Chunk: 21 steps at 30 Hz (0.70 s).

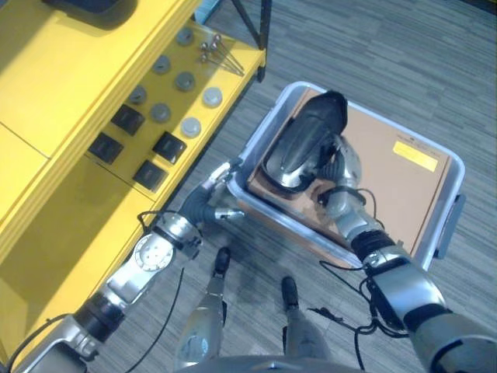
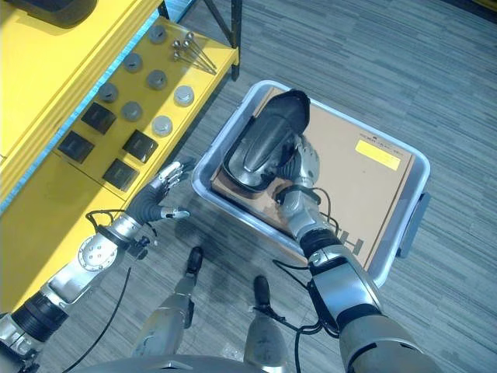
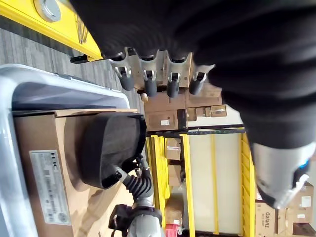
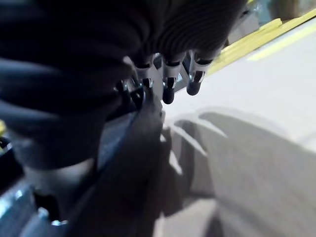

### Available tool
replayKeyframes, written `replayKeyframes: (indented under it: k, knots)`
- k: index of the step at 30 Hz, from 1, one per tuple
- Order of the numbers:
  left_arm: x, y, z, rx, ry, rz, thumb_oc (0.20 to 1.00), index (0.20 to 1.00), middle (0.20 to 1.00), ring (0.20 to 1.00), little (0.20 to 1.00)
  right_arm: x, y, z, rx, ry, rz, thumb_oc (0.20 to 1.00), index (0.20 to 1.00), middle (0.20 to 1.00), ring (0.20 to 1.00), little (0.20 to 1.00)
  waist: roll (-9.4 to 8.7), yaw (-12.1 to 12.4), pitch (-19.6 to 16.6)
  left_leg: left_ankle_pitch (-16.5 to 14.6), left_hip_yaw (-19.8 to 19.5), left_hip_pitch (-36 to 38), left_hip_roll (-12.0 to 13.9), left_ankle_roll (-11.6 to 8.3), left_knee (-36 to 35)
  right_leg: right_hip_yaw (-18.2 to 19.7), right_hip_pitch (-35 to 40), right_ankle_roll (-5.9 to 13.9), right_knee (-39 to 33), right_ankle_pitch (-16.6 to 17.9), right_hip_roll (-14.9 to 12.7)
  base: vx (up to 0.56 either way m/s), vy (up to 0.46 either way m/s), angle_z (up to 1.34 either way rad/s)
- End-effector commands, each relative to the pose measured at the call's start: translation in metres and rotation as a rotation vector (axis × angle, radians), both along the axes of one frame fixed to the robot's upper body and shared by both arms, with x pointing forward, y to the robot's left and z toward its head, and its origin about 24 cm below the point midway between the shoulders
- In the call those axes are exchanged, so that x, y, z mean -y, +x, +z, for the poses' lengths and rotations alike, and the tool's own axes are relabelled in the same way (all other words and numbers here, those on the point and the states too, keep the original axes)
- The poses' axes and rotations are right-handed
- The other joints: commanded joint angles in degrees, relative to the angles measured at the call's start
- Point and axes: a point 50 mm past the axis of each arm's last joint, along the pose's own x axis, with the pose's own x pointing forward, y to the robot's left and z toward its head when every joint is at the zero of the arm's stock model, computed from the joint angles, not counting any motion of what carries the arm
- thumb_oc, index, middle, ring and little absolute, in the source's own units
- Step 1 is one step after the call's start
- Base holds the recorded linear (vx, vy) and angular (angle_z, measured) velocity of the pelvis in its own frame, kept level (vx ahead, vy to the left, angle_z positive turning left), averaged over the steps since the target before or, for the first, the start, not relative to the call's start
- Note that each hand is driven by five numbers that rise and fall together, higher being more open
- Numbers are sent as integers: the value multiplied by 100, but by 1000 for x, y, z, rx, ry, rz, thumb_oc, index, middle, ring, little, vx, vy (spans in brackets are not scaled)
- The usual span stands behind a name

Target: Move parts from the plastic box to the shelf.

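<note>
A large black curved part (image 1: 307,140) lies on the cardboard (image 1: 396,186) inside the grey plastic box (image 1: 289,224). My right hand (image 1: 339,167) is in the box against the part's right side, its fingers (image 4: 168,91) open at the part's edge. Outside the box's left rim, my left hand (image 1: 213,190) hovers over the floor with its fingers (image 3: 148,84) straight and nothing in it. To the left stands the yellow shelf (image 1: 78,210).
On the shelf's lower board lie black square parts (image 1: 169,145), grey round discs (image 1: 161,113) and a few metal bolts (image 1: 213,50). A black stand leg (image 1: 264,39) rises by the shelf's far end. Grey carpet floor surrounds the box.
</note>
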Motion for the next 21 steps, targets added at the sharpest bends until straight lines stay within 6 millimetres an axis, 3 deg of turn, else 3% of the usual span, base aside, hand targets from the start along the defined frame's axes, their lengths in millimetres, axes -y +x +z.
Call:
replayKeyframes:
  k: [1, 11, 12, 13, 16, 19, 21]
  knots:
    - [-8, 0, 9, 42, -43, 25, 1000, 1000, 1000, 1000, 1000, 8, 6, 14, 19, -7, -2, 1000, 1000, 1000, 1000, 1000, -248, 26, -298, -1219, 448, 550, -473, 431, -36, 313, -706, -121, -16, 220, 84, -9, 4, 8]
    - [-13, -3, 6, 32, 15, 30, 1000, 1000, 1000, 1000, 1000, 21, 0, -18, -157, 44, -122, 1000, 1000, 1000, 1000, 1000, -227, 52, -330, -1224, 462, 591, -476, 426, -34, 332, -660, -117, -8, 222, 82, -1, 1, 1]
    - [-16, -4, 3, 22, 27, 34, 1000, 1000, 1000, 1000, 1000, 28, -4, -25, -183, 67, -151, 859, 859, 859, 859, 859, -222, 40, -368, -1237, 453, 616, -475, 429, -35, 325, -632, -120, -9, 204, 81, 0, 0, 0]
    - [-16, -5, 3, 22, 27, 34, 1000, 1000, 1000, 1000, 1000, 28, -5, -25, -184, 67, -151, 200, 200, 200, 200, 200, -222, 38, -371, -1238, 450, 618, -476, 429, -35, 323, -629, -120, -10, 202, 81, 0, 0, 0]
    - [-20, -6, 2, 19, 42, 39, 1000, 1000, 1000, 1000, 1000, 43, -8, -25, -199, 104, -180, 200, 200, 200, 200, 200, -234, 15, -415, -1251, 439, 665, -469, 425, -34, 334, -585, -120, -8, 182, 70, 7, -2, 5]
    - [-20, -6, 2, 19, 42, 39, 1000, 1000, 1000, 1000, 1000, 43, -8, -25, -199, 104, -180, 200, 200, 200, 200, 200, -233, 14, -414, -1251, 439, 666, -469, 425, -34, 333, -584, -120, -8, 182, 70, 2, -1, 3]
    - [-28, -7, 5, 30, 68, 48, 1000, 1000, 1000, 1000, 1000, 79, -22, -24, -210, 84, -243, 200, 200, 200, 200, 200, -269, -54, -504, -1286, 453, 758, -442, 407, -32, 307, -476, -115, 5, 132, 63, 0, 0, 0]
